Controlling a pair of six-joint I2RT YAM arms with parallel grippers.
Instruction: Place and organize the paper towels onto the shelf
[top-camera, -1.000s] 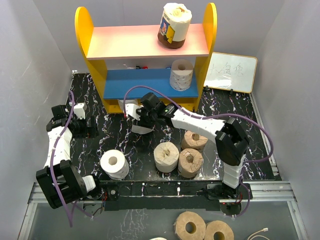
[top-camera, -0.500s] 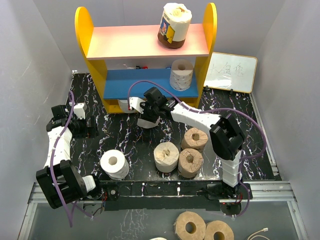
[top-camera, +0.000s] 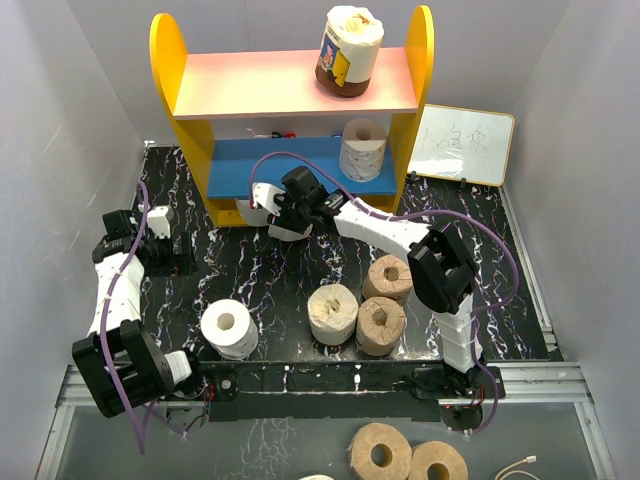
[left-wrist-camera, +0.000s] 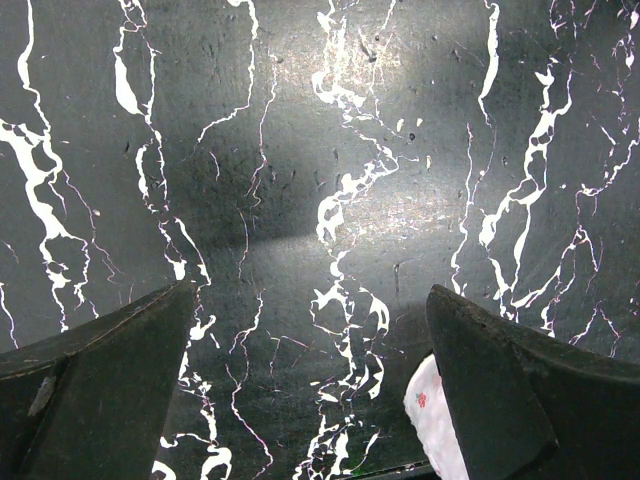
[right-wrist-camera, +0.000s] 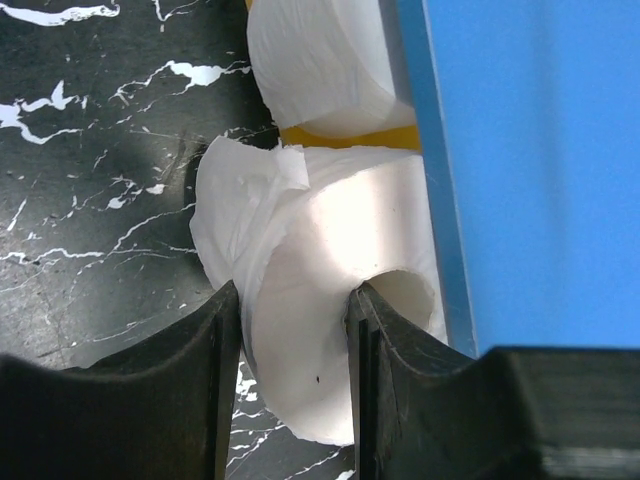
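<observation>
Nearest, at 6 o'clock below the desk's (top-camera: 250, 280) front edge, two tan rolls (top-camera: 380, 455) are lying out of play. On the desk, a white roll (top-camera: 230, 328) is standing core-up at 7 o'clock, and three tan rolls (top-camera: 332, 312) are clustering at 5 o'clock. The left claw (left-wrist-camera: 310, 400) is hanging released at 9 o'clock, fingers spread over bare marble. The right claw (top-camera: 285, 222) is sitting toward 12 o'clock, clenched on the wall of a white paper towel roll (right-wrist-camera: 320, 260), one finger (right-wrist-camera: 390, 420) seemingly at the core's mouth, the other outside. That held roll is sitting low at the front lip of the shelf's (top-camera: 168, 60) blue lower board (right-wrist-camera: 540, 150), with another white roll (right-wrist-camera: 320, 60) just beyond it by the yellow base. Judgement: the bottom tier is being loaded. The roll is needing a set-down in under the blue board, beside the other white roll, while an upright white roll (top-camera: 363, 148) is occupying the 1 o'clock end above. The grip is on soft wall only, so slow wrist motion is advisable. The held roll is looking squashed, its outer sheet hanging loose and ragged. Farthest, a wrapped roll with brown band (top-camera: 350, 50) is standing on the pink upper board (top-camera: 250, 85).
</observation>
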